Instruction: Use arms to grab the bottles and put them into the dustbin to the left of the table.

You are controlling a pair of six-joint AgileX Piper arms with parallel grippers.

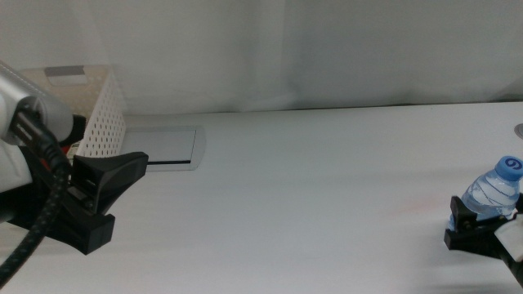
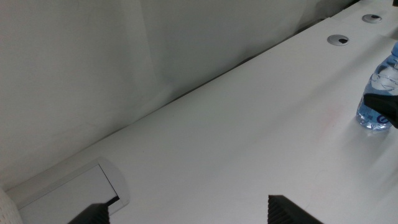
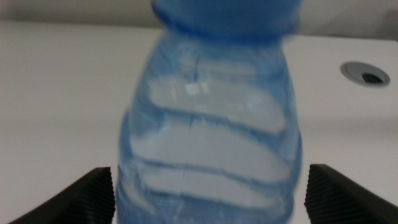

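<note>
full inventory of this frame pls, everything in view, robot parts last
water bottle: 1, clear with blue cap and label, upright at the table's right end, between the right gripper's jaws
dustbin: 1, white perforated basket with grey tab, far left, something red and dark showing inside
table: 1, white, spans the view
grey panel: 1, flat, set into the table beside the dustbin
grommets: 2, round grey, in the tabletop beyond the bottle
left gripper: 1, black, jaws open and empty, near the dustbin
right gripper: 1, black, jaws open on either side of the bottle, no contact visible
</note>
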